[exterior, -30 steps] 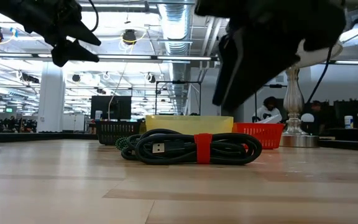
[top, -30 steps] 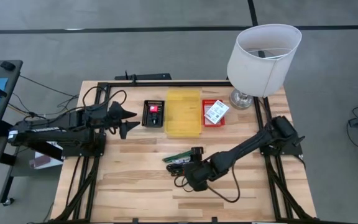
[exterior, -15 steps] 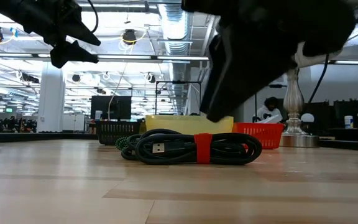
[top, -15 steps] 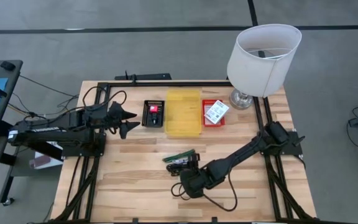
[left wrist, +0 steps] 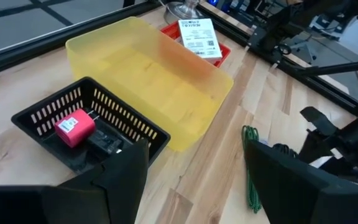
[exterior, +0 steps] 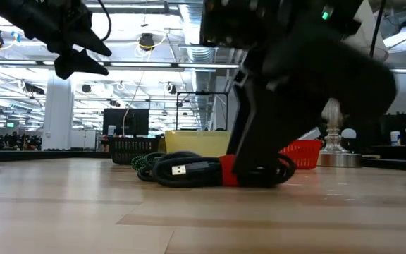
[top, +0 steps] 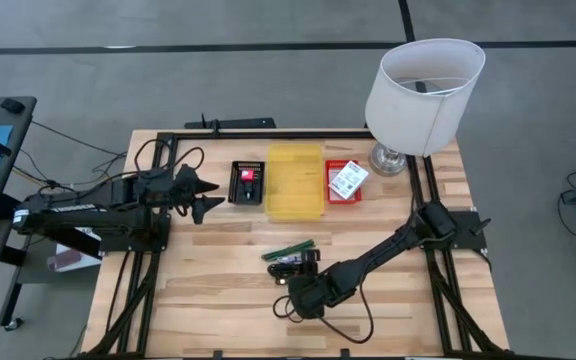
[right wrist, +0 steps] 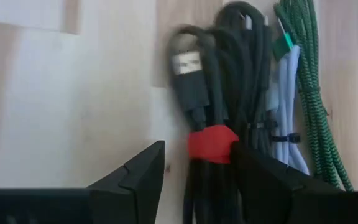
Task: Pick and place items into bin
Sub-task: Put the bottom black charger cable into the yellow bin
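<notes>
A coiled black cable [right wrist: 201, 93] bound by a red tie [right wrist: 211, 144] lies on the table's near middle, beside a green braided cord [right wrist: 309, 106]. My right gripper [right wrist: 196, 150] is down over the coil, open, one finger on each side of the bundle at the tie; the low view shows it [exterior: 254, 169] at table level. My left gripper [left wrist: 197, 186] hangs open above the table's left part, next to a black basket [top: 247, 183] holding a pink-red block [left wrist: 74, 127]. The yellow tray [top: 295, 180] stands at the far middle. My right gripper slants down from above, astride the black cable bundle and across its strands at the red tie [right wrist: 222, 146]. One finger [right wrist: 260, 174] stands right against the tie, but I cannot tell whether it touches. The other finger [right wrist: 138, 171] is apart from it. The coil lies flat on the table.
A red basket [top: 344, 192] with a white labelled packet [top: 348, 178] sits right of the yellow tray. A lamp with a white shade [top: 423, 85] stands at the far right corner. Black frame rails [top: 428, 190] run along the table's sides.
My right gripper has come down and a little toward the table's near left, onto the coiled black cable; in the low view it now stands at the red tie and hides part of it. The cable and cord have stayed where they were.
</notes>
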Available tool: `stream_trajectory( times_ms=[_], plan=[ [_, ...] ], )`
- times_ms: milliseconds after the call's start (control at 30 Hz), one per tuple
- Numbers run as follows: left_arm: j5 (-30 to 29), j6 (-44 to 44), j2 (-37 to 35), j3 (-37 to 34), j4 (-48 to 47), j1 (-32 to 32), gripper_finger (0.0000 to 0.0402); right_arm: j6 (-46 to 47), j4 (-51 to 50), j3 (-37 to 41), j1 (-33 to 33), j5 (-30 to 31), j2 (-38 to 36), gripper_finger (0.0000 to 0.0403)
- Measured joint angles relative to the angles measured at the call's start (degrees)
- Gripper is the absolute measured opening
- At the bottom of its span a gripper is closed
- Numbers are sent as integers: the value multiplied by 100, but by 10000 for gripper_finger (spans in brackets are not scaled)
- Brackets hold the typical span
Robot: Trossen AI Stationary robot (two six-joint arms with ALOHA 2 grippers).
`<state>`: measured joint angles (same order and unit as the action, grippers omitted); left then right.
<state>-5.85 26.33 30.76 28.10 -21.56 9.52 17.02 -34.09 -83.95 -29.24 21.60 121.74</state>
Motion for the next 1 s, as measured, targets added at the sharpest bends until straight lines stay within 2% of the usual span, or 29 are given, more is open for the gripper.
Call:
stream_trajectory(
  times_ms=[300, 433, 733, 1000],
  plan=[
    [64, 91, 0, 0, -54, 0, 258, 266, -33, -3, 60, 74, 125, 178],
    [81, 101, -2, 0, -84, 0, 258, 295, -13, 1, 49, 68, 120, 155],
    [79, 99, 0, 0, -141, 0, 258, 292, -56, -200, 42, 84, 122, 75],
    [76, 99, 0, 0, -141, -1, 258, 116, -925, -943, 40, 102, 122, 75]
  ],
)
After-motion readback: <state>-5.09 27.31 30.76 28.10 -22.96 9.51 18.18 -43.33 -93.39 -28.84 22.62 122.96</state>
